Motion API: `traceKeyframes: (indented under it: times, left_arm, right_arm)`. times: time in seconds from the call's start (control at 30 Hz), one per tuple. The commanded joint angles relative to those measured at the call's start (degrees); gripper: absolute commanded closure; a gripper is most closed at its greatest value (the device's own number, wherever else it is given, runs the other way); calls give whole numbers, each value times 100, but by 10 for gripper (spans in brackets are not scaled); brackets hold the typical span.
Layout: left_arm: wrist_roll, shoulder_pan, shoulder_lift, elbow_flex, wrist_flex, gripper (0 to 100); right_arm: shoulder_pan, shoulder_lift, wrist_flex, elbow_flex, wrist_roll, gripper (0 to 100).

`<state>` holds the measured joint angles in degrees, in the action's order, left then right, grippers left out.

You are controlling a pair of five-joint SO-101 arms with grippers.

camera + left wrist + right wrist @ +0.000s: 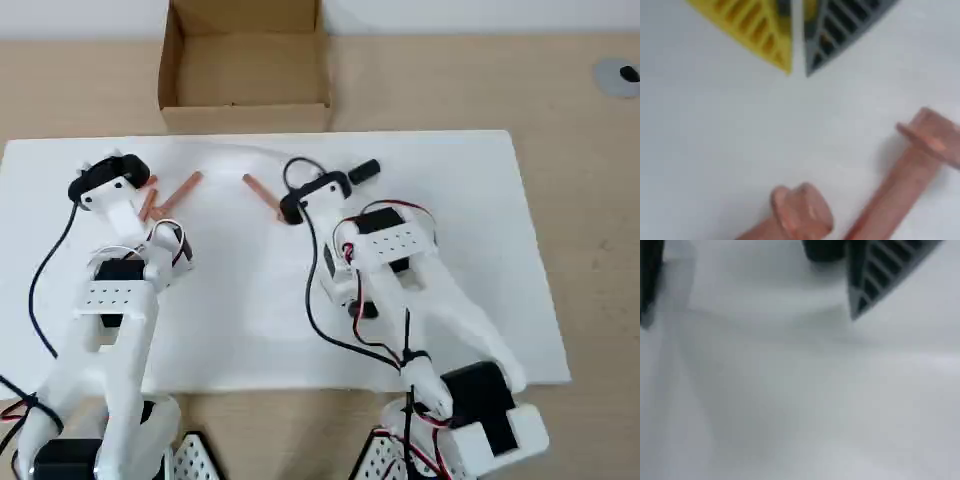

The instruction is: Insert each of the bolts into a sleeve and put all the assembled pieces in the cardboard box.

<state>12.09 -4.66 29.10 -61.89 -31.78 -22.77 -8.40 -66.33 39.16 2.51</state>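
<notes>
Two copper-coloured bolts (802,215) (920,155) with flanged heads lie on the white mat just off my left gripper (797,67). Its yellow and grey fingertips stand together with nothing between them. From above, that gripper (125,190) sits at the mat's far left beside these bolts (165,197). A third bolt (262,194) lies near the middle, right beside my right gripper (300,205). A black sleeve (363,170) lies a little beyond it. In the right wrist view the gripper (755,290) is open with a black sleeve at the top between its fingers, its grey finger (875,275) far from the dark one at the other edge.
The open cardboard box (245,105) stands on the wooden table beyond the mat's (470,200) far edge. Cables hang from both arms over the mat. The mat's right part and near strip are bare.
</notes>
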Motion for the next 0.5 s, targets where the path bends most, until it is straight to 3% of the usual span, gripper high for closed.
traceKeyframes:
  times: [0.0,0.2,0.47]
  left_arm:
    - [-35,88,-13,176,149,974]
    - [-35,88,-13,176,158,974]
    - [-35,88,-22,176,158,974]
  right_arm:
    - [-48,-13,-396,-725,229,699]
    - [84,-13,-1143,-1745,510,698]
    - [57,-84,-3226,-3327,378,700]
